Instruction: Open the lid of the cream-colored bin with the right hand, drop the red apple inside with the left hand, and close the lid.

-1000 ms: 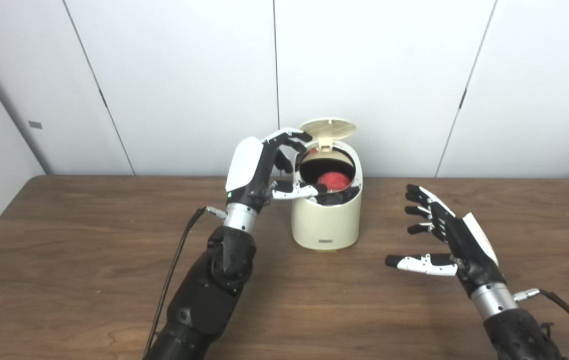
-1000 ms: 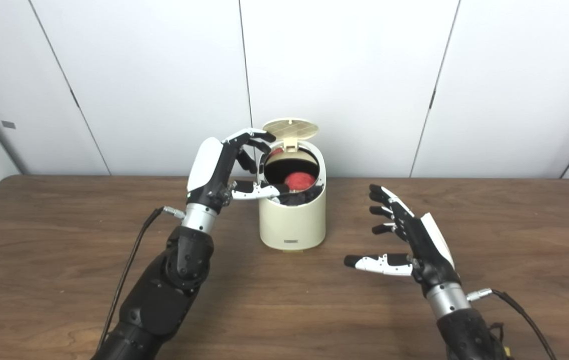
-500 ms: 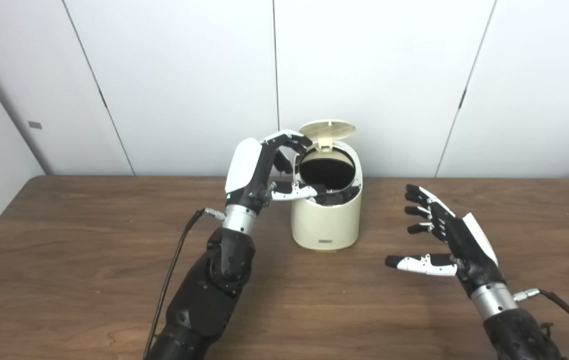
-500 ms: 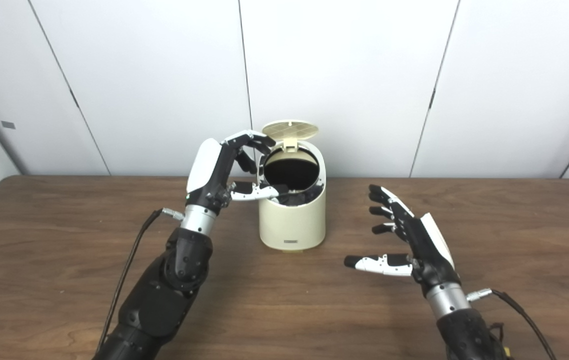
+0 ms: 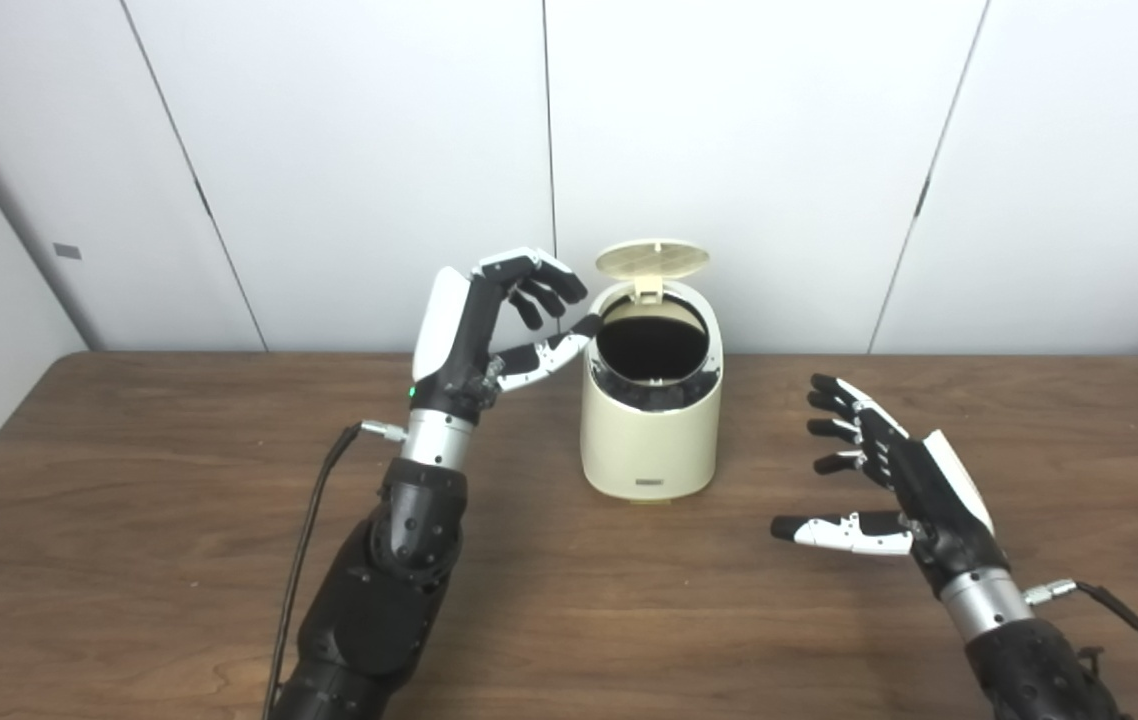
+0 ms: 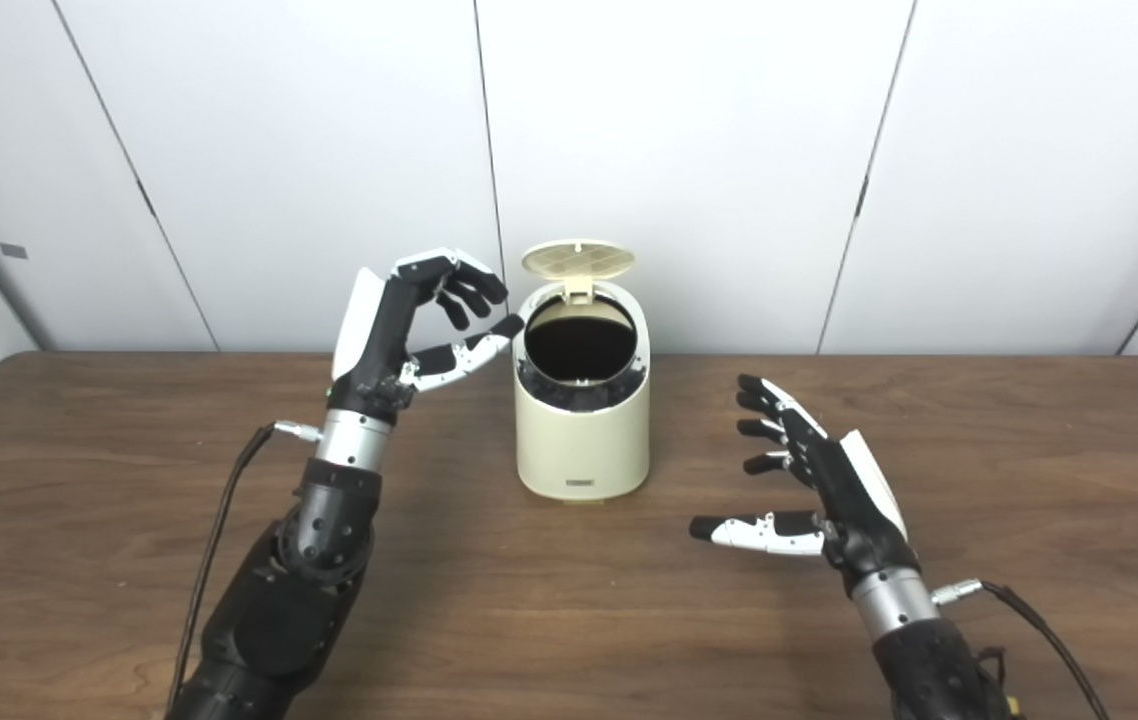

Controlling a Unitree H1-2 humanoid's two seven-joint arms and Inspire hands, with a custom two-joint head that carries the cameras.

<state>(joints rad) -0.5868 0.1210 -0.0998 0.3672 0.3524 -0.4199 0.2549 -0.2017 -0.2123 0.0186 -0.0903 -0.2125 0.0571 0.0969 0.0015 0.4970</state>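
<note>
1. Two hands over one wooden table [image 5: 129,520], one bin between them, white wall panels [image 5: 729,150] behind.
2. Cream-colored bin [image 5: 651,440]: upright near the far edge of the table, rounded body, small dark label low on its front. Its round mouth shows only dark interior.
3. Lid [image 5: 652,260]: hinged at the back of the bin, tipped up and open, ribbed underside facing forward.
4. Red apple: not to be seen anywhere on the table or in either hand; the dark inside of the bin hides whatever lies there, so its place cannot be told.
5. Left hand [image 5: 489,325]: raised just left of the bin's rim, white back turned outward, palm toward the bin. Fingers [image 5: 541,290] loosely curled and spread, grasping nothing. The thumb tip reaches close to the left edge of the rim; whether it touches cannot be told. The fingers stand higher than the opening and outside it.
6. Right hand [image 6: 819,490]: low above the table, right of and nearer than the bin, well apart from it. Fingers [image 6: 764,430] released and fanned toward the bin, thumb stretched out to the left, nothing held.
7. Cables: one black lead runs from each wrist, the left [image 5: 314,520] down along the forearm, the right [image 5: 1129,620] off toward the lower right corner.
</note>
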